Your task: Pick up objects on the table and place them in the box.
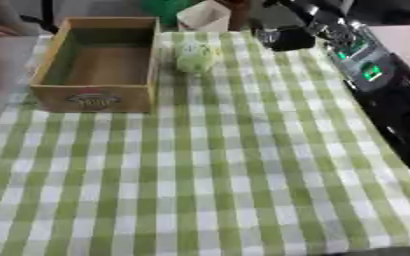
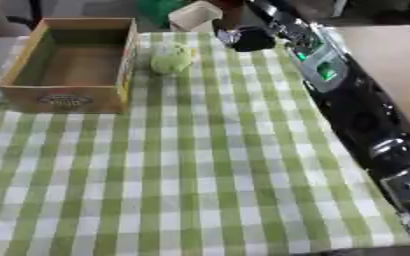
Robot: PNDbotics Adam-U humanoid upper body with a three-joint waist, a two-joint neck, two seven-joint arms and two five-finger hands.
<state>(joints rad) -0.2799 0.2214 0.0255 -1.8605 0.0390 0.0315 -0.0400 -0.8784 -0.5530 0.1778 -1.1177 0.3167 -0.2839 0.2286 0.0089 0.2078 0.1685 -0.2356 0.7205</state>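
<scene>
The wooden box (image 1: 95, 65) sits at about ten o'clock on the table (image 1: 208, 190), which is covered in a green-and-white checked cloth, and its inside looks bare: nothing appears to have been placed in it. The only loose object visible is a pale green rounded thing (image 2: 171, 57), perhaps a soft toy or a vegetable, though the view is too blurred to say which. It lies on the cloth just beside the box's right wall, at roughly twelve o'clock on the table. So the task seems to be at its start, with this one object left to pick up and put in.

The robot's right arm (image 2: 348, 100) runs in from the right side toward one o'clock, and the right hand (image 2: 248, 39) at its end is a dark shape near the far table edge, just right of the green thing and apart from it. It holds nothing that can be seen. How far its fingers are spread cannot be told from either view. The left hand does not show.

A pale container (image 1: 204, 17) stands beyond the table's far edge.
</scene>
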